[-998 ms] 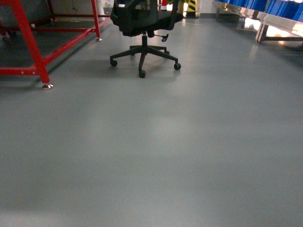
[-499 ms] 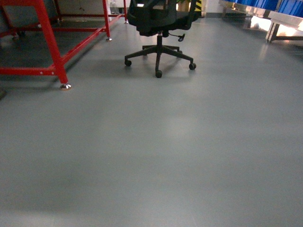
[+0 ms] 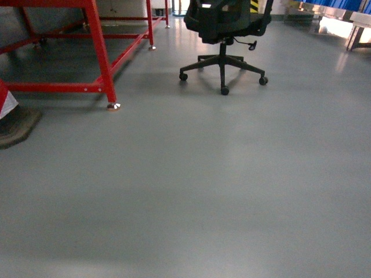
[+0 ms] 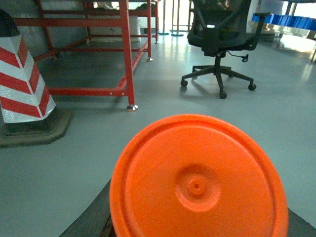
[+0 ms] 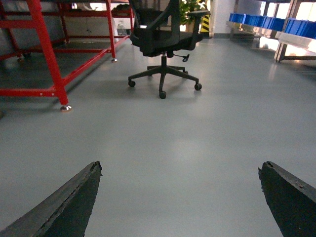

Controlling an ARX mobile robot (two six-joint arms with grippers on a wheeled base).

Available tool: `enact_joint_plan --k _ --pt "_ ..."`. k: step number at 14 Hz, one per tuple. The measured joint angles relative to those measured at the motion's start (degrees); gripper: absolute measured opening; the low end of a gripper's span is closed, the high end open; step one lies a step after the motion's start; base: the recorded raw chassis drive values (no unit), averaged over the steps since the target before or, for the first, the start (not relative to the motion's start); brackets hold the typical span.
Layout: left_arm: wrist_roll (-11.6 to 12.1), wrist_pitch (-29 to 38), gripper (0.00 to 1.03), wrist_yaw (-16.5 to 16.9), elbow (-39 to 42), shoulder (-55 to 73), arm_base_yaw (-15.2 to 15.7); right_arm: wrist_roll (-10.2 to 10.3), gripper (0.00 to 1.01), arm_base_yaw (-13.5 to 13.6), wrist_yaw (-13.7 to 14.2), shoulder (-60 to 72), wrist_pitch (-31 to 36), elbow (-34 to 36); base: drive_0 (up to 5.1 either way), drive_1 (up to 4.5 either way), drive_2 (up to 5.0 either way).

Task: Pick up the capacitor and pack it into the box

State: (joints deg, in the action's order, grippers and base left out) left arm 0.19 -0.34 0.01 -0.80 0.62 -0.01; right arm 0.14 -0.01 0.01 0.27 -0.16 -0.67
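The capacitor (image 4: 197, 177) is a round orange body whose ribbed end face fills the lower half of the left wrist view. My left gripper (image 4: 197, 219) is shut on it, and only the dark fingers (image 4: 91, 222) show at its lower sides. My right gripper (image 5: 180, 168) is open above bare grey floor, with nothing between its two dark fingertips. Neither gripper shows in the head view. The box is out of view in every frame.
A red steel frame (image 3: 101, 63) stands at the left, with its foot on the floor. A black office chair (image 3: 226, 26) on castors is ahead. A red-and-white striped bollard (image 4: 19, 74) on a dark base (image 3: 14, 124) is at the far left. Blue bins (image 5: 266, 22) line the right.
The head view has swung left: the chair and the red frame have slid to the right in it, and the bollard's base has come in at the left edge.
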Motion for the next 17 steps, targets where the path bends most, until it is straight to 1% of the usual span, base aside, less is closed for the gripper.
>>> enact_joint_plan --k 17 --pt "0.0 0.0 0.44 -0.1 0.0 0.0 0.0 0.0 0.98 0.0 0.0 0.0 0.1 0.0 -5.0 2.39 2.4"
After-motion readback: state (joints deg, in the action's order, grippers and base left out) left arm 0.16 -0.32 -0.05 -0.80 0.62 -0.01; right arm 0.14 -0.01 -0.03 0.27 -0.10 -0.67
